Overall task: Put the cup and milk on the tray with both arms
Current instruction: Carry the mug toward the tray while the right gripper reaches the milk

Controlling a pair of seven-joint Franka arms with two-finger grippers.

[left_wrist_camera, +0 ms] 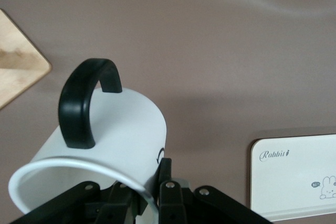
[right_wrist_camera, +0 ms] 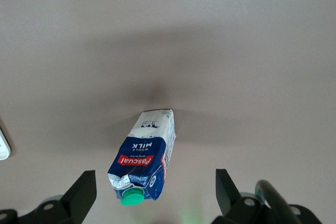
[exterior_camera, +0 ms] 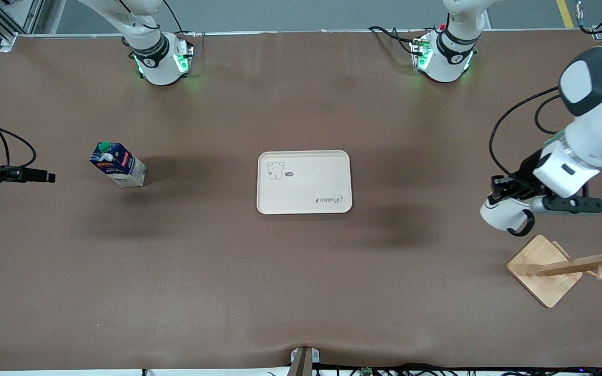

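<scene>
The cream tray (exterior_camera: 303, 198) lies flat at the middle of the table. The milk (exterior_camera: 118, 164), a dark blue carton with a green cap, stands upright toward the right arm's end. In the right wrist view the milk (right_wrist_camera: 144, 158) shows between the wide-apart fingers of my right gripper (right_wrist_camera: 155, 187), which is open and touches nothing. My left gripper (exterior_camera: 506, 189) is shut on the rim of the white cup (exterior_camera: 497, 215). It holds the cup about upright in the air, beside the wooden rack. The cup (left_wrist_camera: 115, 129) has its black handle (left_wrist_camera: 84, 103) out to the side, one finger (left_wrist_camera: 167, 174) pressed on its outer wall.
A wooden rack with a square base (exterior_camera: 544, 271) and slanted pegs stands near the left arm's end, nearer the front camera than the held cup. Its corner (left_wrist_camera: 16, 72) and the tray's edge (left_wrist_camera: 294, 182) show in the left wrist view. Brown cloth covers the table.
</scene>
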